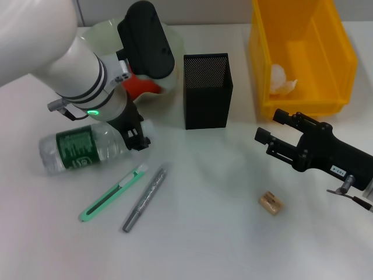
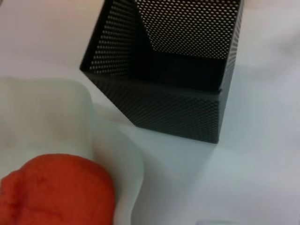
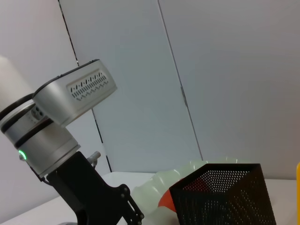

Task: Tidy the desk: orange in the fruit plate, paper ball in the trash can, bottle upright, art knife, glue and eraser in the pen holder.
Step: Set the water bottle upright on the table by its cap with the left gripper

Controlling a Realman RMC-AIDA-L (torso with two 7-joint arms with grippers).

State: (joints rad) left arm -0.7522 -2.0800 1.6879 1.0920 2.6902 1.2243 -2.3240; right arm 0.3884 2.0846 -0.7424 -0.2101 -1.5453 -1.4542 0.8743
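Observation:
The orange lies in the pale-green fruit plate, partly hidden by my left arm; it also shows in the left wrist view. The bottle lies on its side. My left gripper is low at its cap end. The black mesh pen holder stands upright in the middle. The green art knife and grey glue stick lie side by side in front. The eraser lies at the front right. The paper ball is in the yellow trash can. My right gripper is open and empty above the table.
In the left wrist view the pen holder stands just beside the fruit plate's rim. The right wrist view shows the pen holder, the plate and my left arm's black gripper before a grey wall.

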